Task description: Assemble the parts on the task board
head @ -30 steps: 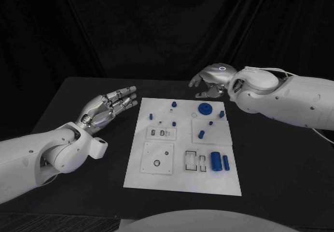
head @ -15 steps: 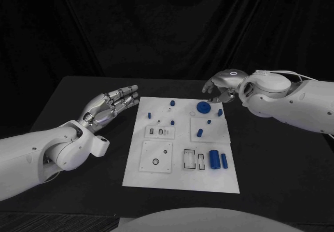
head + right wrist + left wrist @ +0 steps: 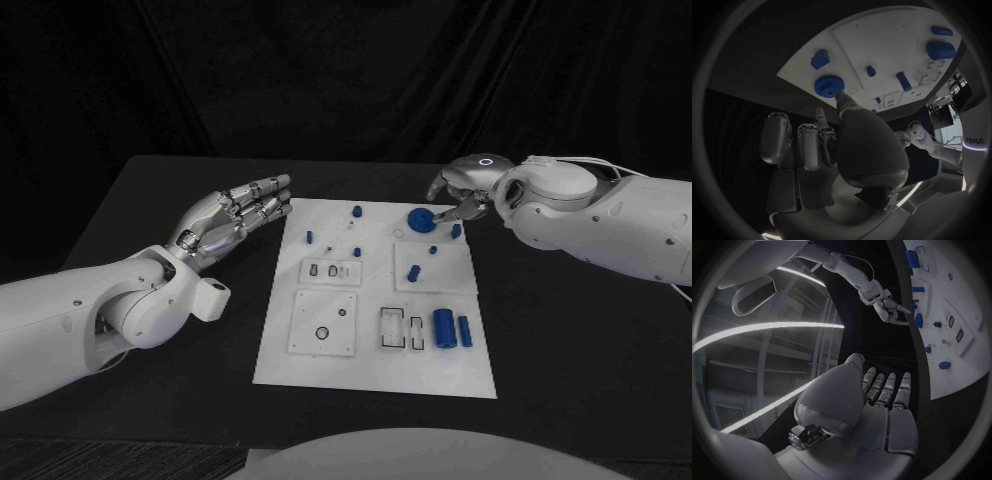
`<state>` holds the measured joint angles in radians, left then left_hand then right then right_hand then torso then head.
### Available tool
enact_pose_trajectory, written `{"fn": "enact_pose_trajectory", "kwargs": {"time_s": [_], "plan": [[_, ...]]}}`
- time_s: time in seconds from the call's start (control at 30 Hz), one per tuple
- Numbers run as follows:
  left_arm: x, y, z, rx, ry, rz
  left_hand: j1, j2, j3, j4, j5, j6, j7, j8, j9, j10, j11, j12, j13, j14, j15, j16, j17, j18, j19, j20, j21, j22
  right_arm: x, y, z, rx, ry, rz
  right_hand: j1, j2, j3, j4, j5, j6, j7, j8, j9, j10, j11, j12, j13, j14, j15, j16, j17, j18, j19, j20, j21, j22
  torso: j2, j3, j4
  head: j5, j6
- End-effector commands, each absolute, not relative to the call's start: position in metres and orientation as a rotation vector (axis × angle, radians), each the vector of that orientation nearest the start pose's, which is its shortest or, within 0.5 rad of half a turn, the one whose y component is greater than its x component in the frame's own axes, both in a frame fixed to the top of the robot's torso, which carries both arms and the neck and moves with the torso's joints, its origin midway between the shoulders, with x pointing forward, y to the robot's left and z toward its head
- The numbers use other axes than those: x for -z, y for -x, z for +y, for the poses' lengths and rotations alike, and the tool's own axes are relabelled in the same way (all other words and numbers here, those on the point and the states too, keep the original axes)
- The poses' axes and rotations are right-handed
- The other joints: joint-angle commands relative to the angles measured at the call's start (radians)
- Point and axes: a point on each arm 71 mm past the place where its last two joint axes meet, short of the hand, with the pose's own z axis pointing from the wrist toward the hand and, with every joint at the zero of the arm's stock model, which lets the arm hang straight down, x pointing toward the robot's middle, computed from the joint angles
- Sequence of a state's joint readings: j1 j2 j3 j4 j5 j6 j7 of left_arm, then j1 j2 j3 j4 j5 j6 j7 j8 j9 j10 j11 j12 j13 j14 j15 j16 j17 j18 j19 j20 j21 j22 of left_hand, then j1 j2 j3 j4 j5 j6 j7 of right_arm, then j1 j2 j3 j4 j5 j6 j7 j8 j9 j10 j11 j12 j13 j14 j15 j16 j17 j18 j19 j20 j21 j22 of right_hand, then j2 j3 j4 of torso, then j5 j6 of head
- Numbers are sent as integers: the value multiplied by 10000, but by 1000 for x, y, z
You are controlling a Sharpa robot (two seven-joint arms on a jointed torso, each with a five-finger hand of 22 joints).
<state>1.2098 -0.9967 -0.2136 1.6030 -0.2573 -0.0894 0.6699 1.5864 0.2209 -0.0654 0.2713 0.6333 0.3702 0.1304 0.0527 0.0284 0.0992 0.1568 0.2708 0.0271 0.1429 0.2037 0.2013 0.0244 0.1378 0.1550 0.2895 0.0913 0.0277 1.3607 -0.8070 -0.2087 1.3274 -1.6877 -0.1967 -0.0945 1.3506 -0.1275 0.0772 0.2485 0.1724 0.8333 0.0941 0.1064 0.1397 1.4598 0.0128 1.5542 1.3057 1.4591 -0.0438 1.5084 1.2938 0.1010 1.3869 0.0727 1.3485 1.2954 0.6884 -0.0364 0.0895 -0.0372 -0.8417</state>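
Observation:
The white task board (image 3: 325,370) lies in the middle of the black table. A blue gear (image 3: 420,221) sits near its far right corner. My right hand (image 3: 462,193) hovers just behind the gear; in the right wrist view its thumb tip (image 3: 841,98) touches the rim of the gear (image 3: 826,85), while the other fingers (image 3: 807,142) stay bent and off it. My left hand (image 3: 228,217) hangs left of the board, palm down and inward, fingers stretched out and holding nothing. In the left wrist view the left hand (image 3: 876,402) is apart from the board (image 3: 961,355).
Small blue pegs (image 3: 356,212) (image 3: 310,238) (image 3: 415,274) stand on the board, and a short block (image 3: 457,232) sits by the gear. A thick blue cylinder (image 3: 444,327) and a thinner one (image 3: 464,332) lie near the right edge, beside rectangular slots (image 3: 394,330).
My right hand has come towards me from behind the board until its thumb reached the gear. My left hand has barely shifted.

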Motion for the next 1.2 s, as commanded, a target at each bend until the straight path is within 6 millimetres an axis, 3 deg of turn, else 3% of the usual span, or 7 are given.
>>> {"fn": "enact_pose_trajectory", "kwargs": {"time_s": [0.03,0.3,0.57,0.7,1.2], "plan": [[206,-436,243,17471,6994,14945,142,-48,443,-127,129,65,-28,174,178,-66,-4,32,124,-135,6,47,136,-603,92,37,140,91,181,-528,-244,-2631,4429,16866,-179,68,36,127,-96,45,50,28,148,1110,25,166,2651,820,19,327,2067,-408,231,-34,276,1237,12,22,40,-55,8],[207,-436,243,17471,6998,14955,142,-48,443,-127,129,65,-28,174,178,-66,-4,32,124,-135,6,47,136,-603,92,37,140,91,187,-530,-240,-2617,4432,16933,-172,101,69,156,15,80,64,24,193,1110,31,166,2651,1073,24,582,2667,-472,423,-26,507,1448,23,32,55,-73,8],[207,-436,243,17484,6996,14970,142,-48,443,-127,129,65,-28,174,178,-66,-4,32,124,-135,6,47,136,-603,92,37,140,91,191,-534,-236,-2596,4484,16984,-134,222,141,89,745,132,98,10,249,1110,61,166,2651,1117,53,624,2770,-510,541,0,649,1601,18,41,44,-73,-30],[207,-436,242,17489,6994,14976,145,-49,474,-133,129,50,-37,168,175,-74,-2,21,124,-138,13,46,136,-609,92,36,140,90,194,-536,-235,-2563,4523,17094,-103,230,157,46,878,152,101,12,262,1110,64,166,2651,1117,55,624,2770,-507,536,3,642,1606,21,48,45,-74,-45],[207,-436,242,17511,6995,14995,145,-49,474,-133,129,50,-37,168,175,-74,-2,21,124,-138,13,46,136,-609,92,36,140,90,206,-540,-234,-2309,4599,17591,-17,249,206,-112,1279,378,156,98,344,1110,106,166,2651,1117,89,624,2770,-506,529,29,627,1630,19,34,33,-54,-71]]}}
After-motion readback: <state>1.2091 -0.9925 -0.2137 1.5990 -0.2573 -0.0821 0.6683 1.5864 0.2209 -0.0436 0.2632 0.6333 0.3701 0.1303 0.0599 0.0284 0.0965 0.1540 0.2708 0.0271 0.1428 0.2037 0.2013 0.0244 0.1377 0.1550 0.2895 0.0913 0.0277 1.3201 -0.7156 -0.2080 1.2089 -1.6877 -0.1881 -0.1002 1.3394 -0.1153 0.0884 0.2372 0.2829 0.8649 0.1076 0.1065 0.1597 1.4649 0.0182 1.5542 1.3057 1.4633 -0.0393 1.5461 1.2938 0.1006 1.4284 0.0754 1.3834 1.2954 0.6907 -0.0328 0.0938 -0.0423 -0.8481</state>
